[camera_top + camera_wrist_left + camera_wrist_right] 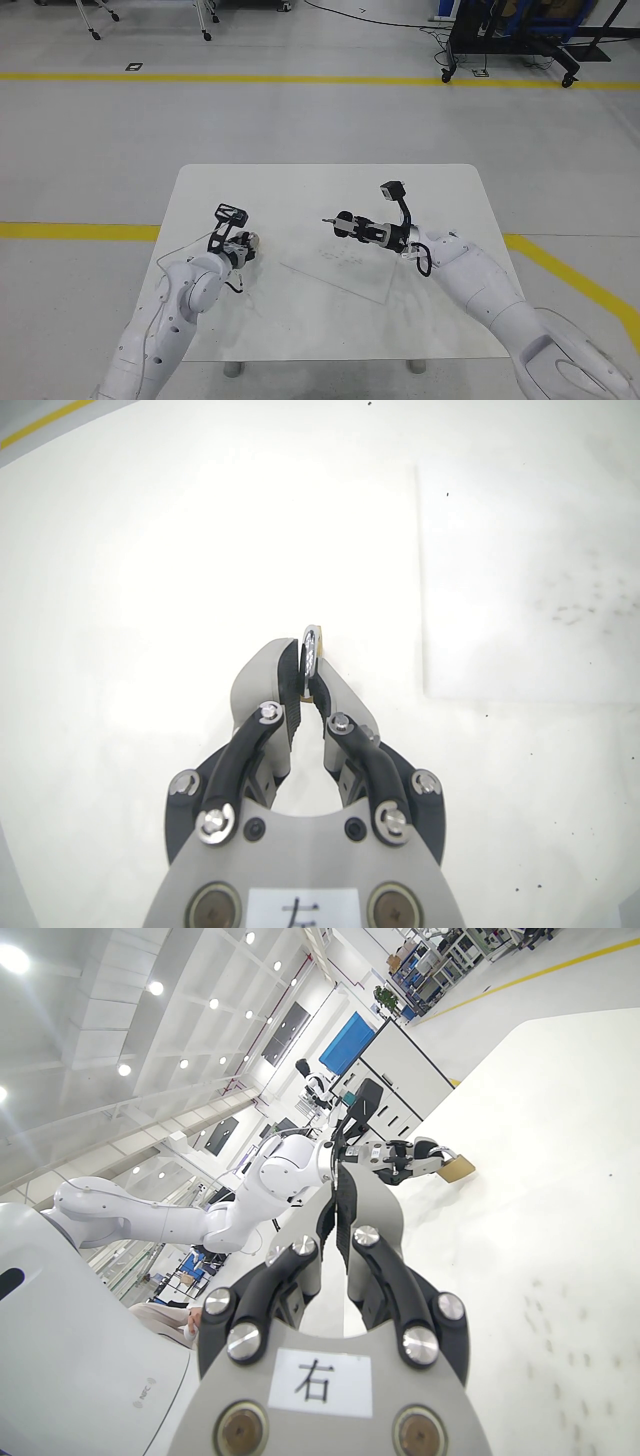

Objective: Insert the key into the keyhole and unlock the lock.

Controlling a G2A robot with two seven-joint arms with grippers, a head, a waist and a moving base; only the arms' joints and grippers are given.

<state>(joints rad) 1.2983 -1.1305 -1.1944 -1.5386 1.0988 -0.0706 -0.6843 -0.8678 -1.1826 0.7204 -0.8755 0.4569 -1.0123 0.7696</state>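
Bright, even light falls on the white table from rows of round ceiling lamps high above it (several flare into haloes). The tabletop glares almost blank in the left wrist view. On the table the lock casts only a faint, soft shadow. Beyond the table's edge, the yellow floor line bows with lens distortion.

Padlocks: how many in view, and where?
1. The brass padlock is held by its chrome shackle in the left gripper, which is shut on it, at the left side of the white table.
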